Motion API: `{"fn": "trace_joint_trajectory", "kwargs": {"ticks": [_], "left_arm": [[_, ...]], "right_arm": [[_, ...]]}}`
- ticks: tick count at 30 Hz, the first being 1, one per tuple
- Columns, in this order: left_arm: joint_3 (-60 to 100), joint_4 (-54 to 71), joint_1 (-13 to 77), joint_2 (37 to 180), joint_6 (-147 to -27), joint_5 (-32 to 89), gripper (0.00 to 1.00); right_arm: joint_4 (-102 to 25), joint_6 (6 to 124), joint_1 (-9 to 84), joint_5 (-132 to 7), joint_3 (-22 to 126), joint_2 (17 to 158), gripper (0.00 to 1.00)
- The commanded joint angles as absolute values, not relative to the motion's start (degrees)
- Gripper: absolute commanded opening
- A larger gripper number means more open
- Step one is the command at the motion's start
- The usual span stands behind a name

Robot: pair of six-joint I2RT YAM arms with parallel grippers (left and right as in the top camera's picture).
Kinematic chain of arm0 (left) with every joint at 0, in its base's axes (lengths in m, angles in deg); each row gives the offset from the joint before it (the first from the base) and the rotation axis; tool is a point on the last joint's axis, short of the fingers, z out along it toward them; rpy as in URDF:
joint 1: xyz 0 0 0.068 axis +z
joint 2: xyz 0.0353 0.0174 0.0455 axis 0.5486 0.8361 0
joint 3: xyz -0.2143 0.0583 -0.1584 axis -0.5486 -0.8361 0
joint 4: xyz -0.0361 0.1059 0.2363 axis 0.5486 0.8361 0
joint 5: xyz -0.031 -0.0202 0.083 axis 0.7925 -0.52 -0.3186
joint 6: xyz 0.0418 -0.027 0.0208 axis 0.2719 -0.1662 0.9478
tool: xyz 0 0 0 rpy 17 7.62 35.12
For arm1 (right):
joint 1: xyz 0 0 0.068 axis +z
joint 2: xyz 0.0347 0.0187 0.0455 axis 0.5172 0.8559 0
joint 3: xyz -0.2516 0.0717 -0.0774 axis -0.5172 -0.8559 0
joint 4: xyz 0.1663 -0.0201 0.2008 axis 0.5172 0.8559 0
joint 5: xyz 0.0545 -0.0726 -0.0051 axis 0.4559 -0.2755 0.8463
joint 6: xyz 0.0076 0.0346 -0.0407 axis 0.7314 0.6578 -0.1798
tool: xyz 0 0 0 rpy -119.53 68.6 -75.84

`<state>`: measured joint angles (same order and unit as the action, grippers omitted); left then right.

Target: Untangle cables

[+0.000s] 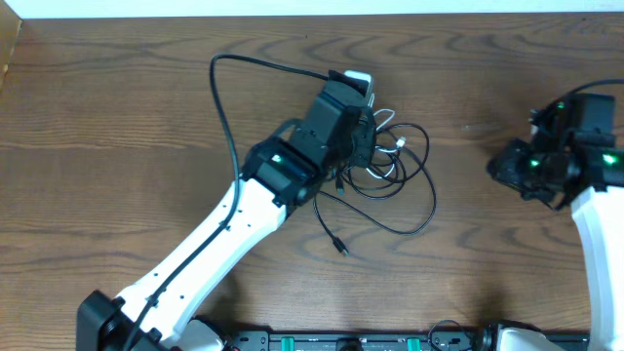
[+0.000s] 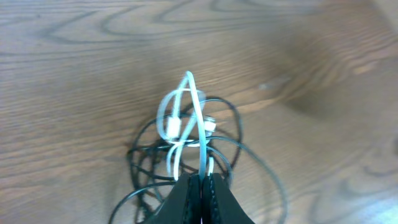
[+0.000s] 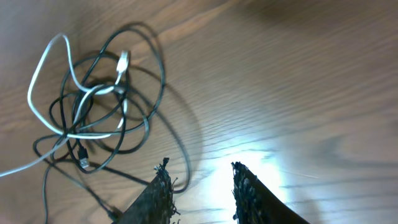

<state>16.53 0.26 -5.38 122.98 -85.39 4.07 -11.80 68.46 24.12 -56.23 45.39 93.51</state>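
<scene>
The wooden desk (image 1: 117, 117) carries the knot (image 1: 390, 161) just right of its middle. Two black cables (image 1: 421, 190) loop wide around it, one plug (image 1: 343, 251) trailing toward the near edge. The white cable (image 2: 189, 93) threads through them, and the left fingers (image 2: 186, 199) are pinched closed on one strand (the drawing-out step, I judge). The right fingers (image 3: 155, 193) stand part open and empty, well to the side. Next, white wants pulling clear while something pins the black loops.
</scene>
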Motion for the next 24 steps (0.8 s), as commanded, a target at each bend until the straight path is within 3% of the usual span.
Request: {"fn": "trace_joint_trajectory", "kwargs": {"ticks": [1,13,24], "left_arm": [[17.06,-0.24,-3.92,119.73,-86.29,11.48,0.08],[17.06,1.14,0.37,112.95,-83.42,11.46,0.08],[17.04,7.61,1.35,113.48,-83.29,1.71,0.08]], "right_arm": [[-12.94,69.38,27.09,-52.10,45.11,96.46,0.31],[-19.60,69.38,37.87,-50.02,45.11,108.16,0.43],[-22.55,64.16,45.98,-41.15,45.11,112.20,0.43]]}}
